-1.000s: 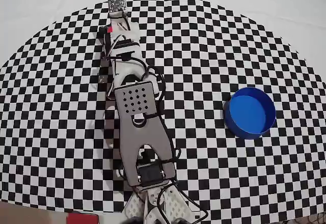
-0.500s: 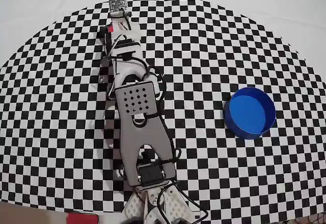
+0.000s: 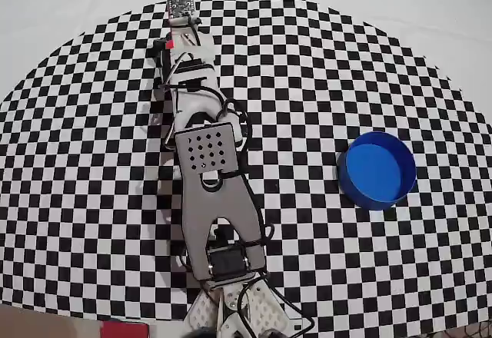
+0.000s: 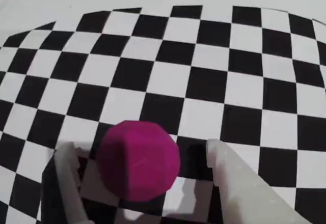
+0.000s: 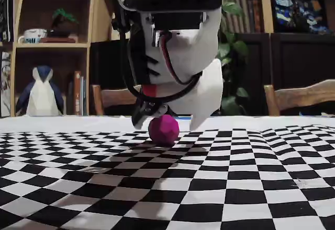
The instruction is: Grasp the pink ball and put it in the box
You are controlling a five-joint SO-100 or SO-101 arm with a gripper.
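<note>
One pink ball (image 4: 138,161) — between two fingers (image 4: 232,183) — one box (image 3: 377,170).

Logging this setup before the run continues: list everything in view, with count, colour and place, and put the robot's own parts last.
pink ball: one, magenta-pink, on the checkered cloth between the fingers; hidden under the arm in the overhead view.
box: one, bright blue, round, empty, right side of the cloth in the overhead view.
checkered cloth: one, black and white, covering the table.
penguin figure: one, dark blue and white, on the shelf at left in the fixed view.
chair backs: two, wooden, behind the table.
arm: one, grey and white, reaching up the cloth in the overhead view.
fingers: two, white, either side of the ball, open.
</note>
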